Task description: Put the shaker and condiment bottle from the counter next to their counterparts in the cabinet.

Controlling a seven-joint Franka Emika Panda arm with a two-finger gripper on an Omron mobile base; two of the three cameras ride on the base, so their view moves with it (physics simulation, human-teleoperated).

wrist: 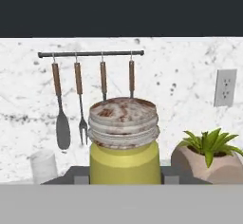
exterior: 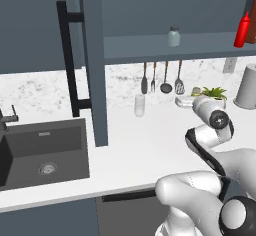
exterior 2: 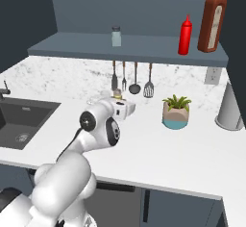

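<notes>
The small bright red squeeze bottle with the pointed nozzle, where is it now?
The red squeeze bottle stands on the cabinet shelf, right side, beside the taller brown-red bottle and right of the pale glass shaker.

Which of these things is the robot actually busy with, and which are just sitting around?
Part of the job: yellow shaker, clamped in the fingers; red condiment bottle, pale shaker and brown bottle on the cabinet shelf.
Just lying about: potted plant, hanging utensils, white cup, grey canister, sink.
</notes>
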